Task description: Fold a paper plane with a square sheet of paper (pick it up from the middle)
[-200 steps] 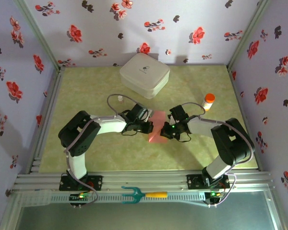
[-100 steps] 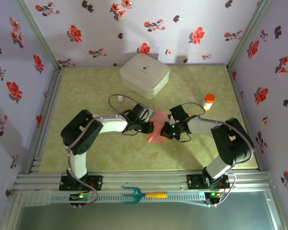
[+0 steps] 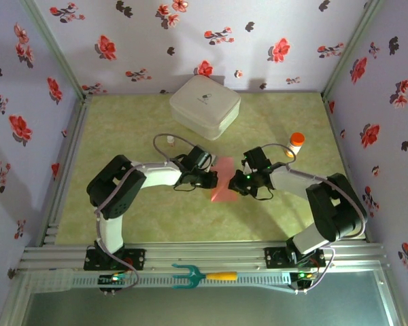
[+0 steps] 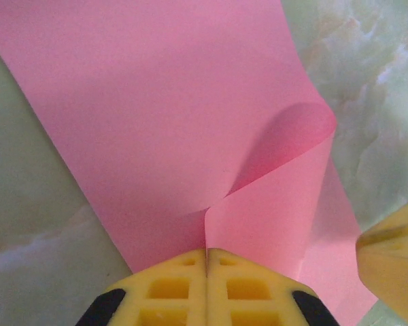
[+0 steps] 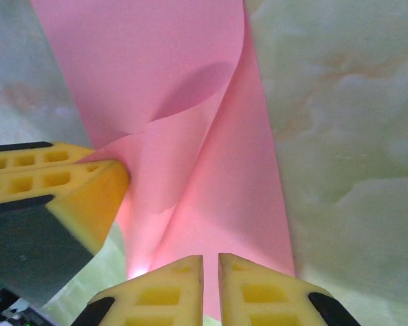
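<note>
Pink-red thin square paper sheet point(image 4: 156, 102) curled over, already folded in half; no dart yet, most folds left. Left gripper point(image 4: 206, 268) clamped on sheet's edge. Right gripper point(image 5: 211, 275) parted a crack, sheet just ahead, hold uncertain.

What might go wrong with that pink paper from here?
The left hand pinches just the edge of the paper, so a pull might tear it or let it slip. The paper bulges in a loose curl rather than a flat fold; pressing it could crease it crooked. The right hand, barely open, sits at the paper and may drag it.
</note>
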### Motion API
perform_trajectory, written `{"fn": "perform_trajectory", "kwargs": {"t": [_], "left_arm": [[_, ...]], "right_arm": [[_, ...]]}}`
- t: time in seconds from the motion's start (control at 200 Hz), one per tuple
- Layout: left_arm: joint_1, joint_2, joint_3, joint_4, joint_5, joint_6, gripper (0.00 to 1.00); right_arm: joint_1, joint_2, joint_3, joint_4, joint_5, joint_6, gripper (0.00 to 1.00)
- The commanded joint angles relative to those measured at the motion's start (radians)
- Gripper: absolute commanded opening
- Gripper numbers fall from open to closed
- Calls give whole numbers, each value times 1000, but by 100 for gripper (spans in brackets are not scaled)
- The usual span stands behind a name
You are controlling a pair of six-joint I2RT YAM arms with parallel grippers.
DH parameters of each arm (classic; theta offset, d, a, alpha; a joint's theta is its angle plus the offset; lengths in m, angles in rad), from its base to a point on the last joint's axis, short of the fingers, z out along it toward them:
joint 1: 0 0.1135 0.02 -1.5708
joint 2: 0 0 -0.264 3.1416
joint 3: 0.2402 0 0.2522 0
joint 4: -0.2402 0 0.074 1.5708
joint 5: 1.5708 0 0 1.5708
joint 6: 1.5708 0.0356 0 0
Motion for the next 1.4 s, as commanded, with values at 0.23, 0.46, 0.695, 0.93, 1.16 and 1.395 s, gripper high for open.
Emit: {"fn": "perform_trajectory", "kwargs": {"t": [0.23, 0.46, 0.695, 0.93, 1.16, 1.395], "left_arm": [[-3, -12, 15, -99, -58, -133, 0], [-9, -8, 27, -105, -58, -125, 0], [-7, -27, 17, -73, -61, -88, 0], [-6, -29, 13, -48, -75, -44, 0], [-4, -12, 23, -47, -69, -26, 0], [-2, -8, 25, -61, -88, -29, 0]], "right_arm": [[17, 54, -22, 101, -65, 90, 10], [25, 104, 1, 47, -21, 49, 6], [22, 131, -4, -48, 76, -16, 2], [19, 134, -6, -39, 73, -22, 2], [19, 136, -9, -30, 68, -20, 2], [17, 137, -11, -30, 68, -20, 2]]}}
